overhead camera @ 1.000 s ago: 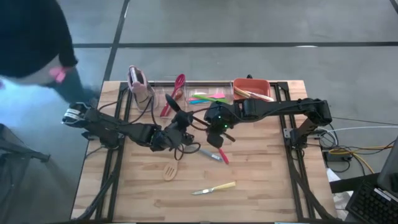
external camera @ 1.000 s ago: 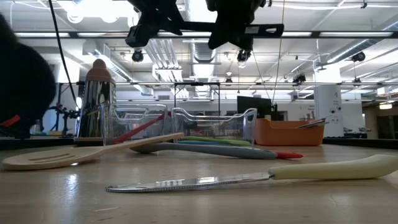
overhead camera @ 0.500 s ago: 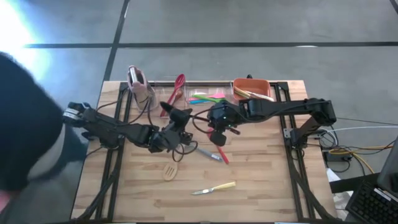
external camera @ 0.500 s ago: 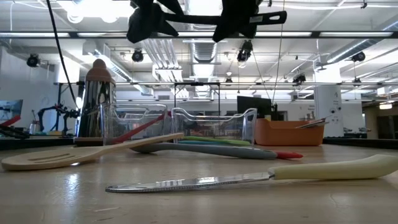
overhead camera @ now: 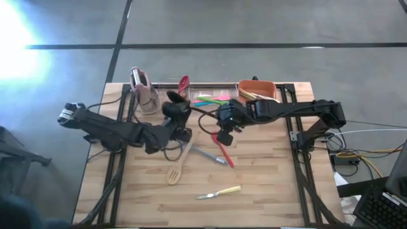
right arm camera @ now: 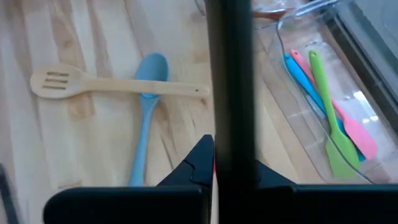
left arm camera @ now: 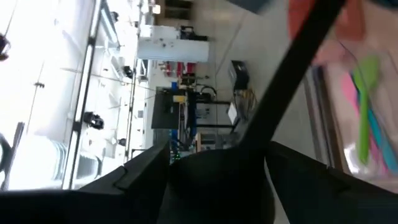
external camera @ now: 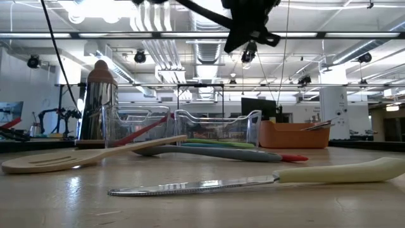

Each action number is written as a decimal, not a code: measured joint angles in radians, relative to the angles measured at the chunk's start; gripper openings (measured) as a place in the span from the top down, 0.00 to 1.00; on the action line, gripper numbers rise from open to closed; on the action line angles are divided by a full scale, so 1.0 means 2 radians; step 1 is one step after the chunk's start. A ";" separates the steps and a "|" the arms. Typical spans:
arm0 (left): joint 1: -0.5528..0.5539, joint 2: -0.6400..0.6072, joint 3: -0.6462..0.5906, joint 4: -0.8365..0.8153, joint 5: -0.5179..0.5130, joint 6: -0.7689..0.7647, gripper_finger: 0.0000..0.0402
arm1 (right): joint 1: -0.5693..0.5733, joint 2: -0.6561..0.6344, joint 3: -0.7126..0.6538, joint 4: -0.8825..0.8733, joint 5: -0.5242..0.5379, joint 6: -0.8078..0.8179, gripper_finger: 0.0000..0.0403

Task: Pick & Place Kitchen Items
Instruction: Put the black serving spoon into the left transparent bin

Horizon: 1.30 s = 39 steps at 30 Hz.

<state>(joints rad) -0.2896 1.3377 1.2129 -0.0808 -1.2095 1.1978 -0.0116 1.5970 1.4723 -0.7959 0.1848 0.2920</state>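
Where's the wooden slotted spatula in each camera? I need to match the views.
High view: the wooden spatula lies near the table's centre, in front of the clear bin.
Low view: left foreground, lying flat.
Right wrist view: on the bare wood, crossing a blue spoon.
Left wrist view: not in it.
Shared landmark: the clear bin, visible in all four views.

High view looks straight down; low view level, sharing perhaps the wooden spatula [overhead camera: 175, 170].
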 joint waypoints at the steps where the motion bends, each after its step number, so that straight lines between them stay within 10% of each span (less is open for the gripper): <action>1: -0.002 -0.003 0.012 0.000 0.003 -0.004 0.34 | -0.003 0.000 -0.004 0.003 0.000 0.000 0.98; 25: -0.060 -0.075 0.039 -0.071 0.077 -0.282 0.34 | -0.015 -0.010 -0.027 0.051 0.057 -0.020 0.98; 32: -0.078 -0.141 -0.054 -0.070 0.194 -0.470 0.34 | -0.013 -0.036 -0.029 0.093 0.070 -0.044 0.98; 39: -0.077 -0.206 -0.183 0.052 0.201 -0.506 0.34 | 0.003 -0.071 -0.044 0.146 0.072 -0.071 0.98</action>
<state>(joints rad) -0.4442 0.9260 0.8460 0.0222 -0.8078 0.1851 -0.0049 1.4556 1.3851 -0.5039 0.3279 0.1509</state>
